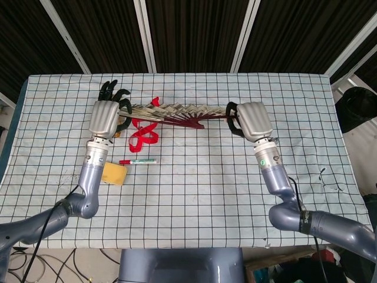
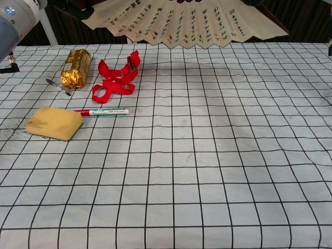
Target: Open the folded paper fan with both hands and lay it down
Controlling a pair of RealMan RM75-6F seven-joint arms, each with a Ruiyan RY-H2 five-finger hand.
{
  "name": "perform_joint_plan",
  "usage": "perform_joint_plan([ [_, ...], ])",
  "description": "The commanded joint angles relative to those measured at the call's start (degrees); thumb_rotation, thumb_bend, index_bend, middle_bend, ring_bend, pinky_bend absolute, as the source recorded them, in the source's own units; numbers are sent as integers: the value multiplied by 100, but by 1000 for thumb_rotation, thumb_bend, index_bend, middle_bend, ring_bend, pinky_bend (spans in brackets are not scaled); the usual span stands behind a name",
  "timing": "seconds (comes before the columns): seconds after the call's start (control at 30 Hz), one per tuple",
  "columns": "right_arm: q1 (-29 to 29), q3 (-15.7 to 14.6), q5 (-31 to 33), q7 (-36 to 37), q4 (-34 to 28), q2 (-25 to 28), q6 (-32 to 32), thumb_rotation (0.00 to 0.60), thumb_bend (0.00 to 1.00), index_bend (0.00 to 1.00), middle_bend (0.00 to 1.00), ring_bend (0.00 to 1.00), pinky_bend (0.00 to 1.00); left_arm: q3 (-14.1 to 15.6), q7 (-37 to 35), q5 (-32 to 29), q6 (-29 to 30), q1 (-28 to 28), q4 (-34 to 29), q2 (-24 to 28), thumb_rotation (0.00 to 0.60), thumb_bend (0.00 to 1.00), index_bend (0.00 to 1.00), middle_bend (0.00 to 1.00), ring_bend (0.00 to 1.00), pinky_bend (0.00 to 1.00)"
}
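The paper fan (image 1: 177, 113) is spread wide and held in the air above the table between both hands. In the chest view the fan (image 2: 187, 23) shows as a cream pleated sheet with black writing along the top edge. My left hand (image 1: 106, 115) grips its left end rib. My right hand (image 1: 250, 119) grips its right end rib. Dark red ribs run along the fan's lower side in the head view. In the chest view only part of the left arm shows at the top left corner.
On the checked tablecloth (image 2: 207, 155) lie a red strap (image 2: 115, 80), a gold-wrapped packet (image 2: 75, 68), a red-and-white marker (image 2: 104, 111), a yellow sponge (image 2: 53, 123) and a small dark pen (image 2: 57, 86), all at the left.
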Motion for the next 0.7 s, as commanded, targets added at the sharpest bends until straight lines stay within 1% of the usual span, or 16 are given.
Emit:
perform_joint_plan([
  [0.03,-102,-127,-217,117,224,-80,25,600,507,765,826,891,671,-3,0,-32,-124,-117,239,-141,600,406,712,276,14,4],
  [0.2,-217,-234,-420,286,507,-183,36,600,507,765,826,891,671,15,-51,-7,-222,-242,560,-312,600,406,713,276,14,4],
  [0.27,-302,-341,-543,400,747,-275,1,600,508,765,826,891,670,55,-107,17,-320,-331,835,-470,600,406,714,276,14,4],
  [0.37,-380,-408,-710,569,988,-398,-1,600,508,768,825,891,671,101,-238,75,-340,-387,1150,-648,600,406,715,277,17,4],
  [0.57,-529,-561,-1006,790,1385,-609,-16,600,510,768,826,891,671,237,-470,174,-444,-422,1726,-921,600,406,716,278,18,4],
  [0.7,-601,-596,-1127,892,1546,-707,-4,600,509,768,826,891,671,292,-585,207,-489,-414,1943,-1041,600,406,716,278,18,4],
])
